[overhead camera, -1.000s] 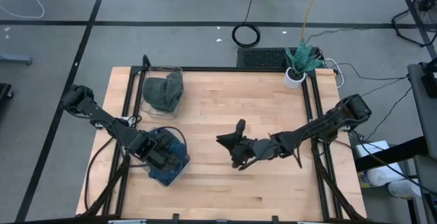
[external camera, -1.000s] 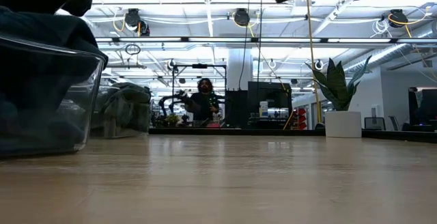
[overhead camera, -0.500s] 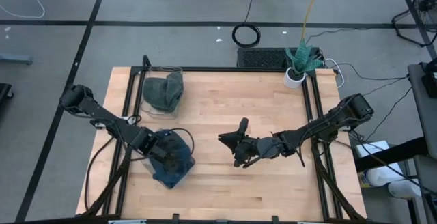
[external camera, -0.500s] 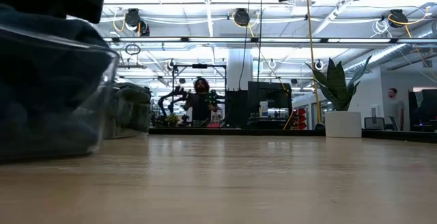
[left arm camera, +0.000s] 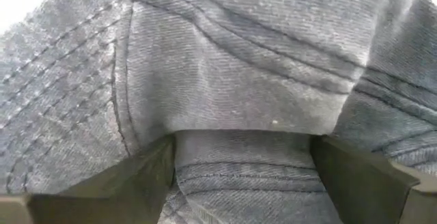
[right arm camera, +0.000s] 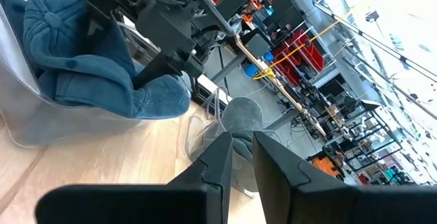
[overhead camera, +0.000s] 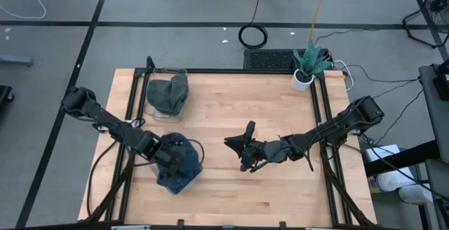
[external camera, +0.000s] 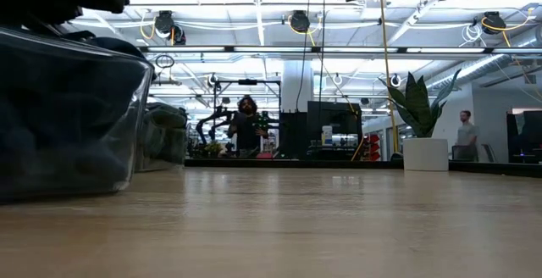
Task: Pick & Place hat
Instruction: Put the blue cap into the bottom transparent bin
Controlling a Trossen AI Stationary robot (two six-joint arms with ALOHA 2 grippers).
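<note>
1. The blue hat (overhead camera: 177, 167) is seen bunched in a clear bin (overhead camera: 188, 181) at the counter's (overhead camera: 280, 195) near-left; no long axis or facing can be told.
2. Its fabric is pinched by the left claw (overhead camera: 165, 158).
3. The right claw (overhead camera: 245, 146), fingers nearly pressed together, hovers mid-counter.
4. A grey hat (overhead camera: 167, 93) lies far-left.

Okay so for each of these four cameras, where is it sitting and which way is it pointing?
High view: overhead, straight down on the table; both arms show, left gripper at the blue hat.
Low view: tabletop height, level toward the room; clear bin close by.
Left wrist view: pressed against hat fabric, own fingers apart around a fold.
Right wrist view: past the right gripper, nearly closed, toward that hat.
Shared: the high and right wrist views both show the blue hat and left arm.
</note>
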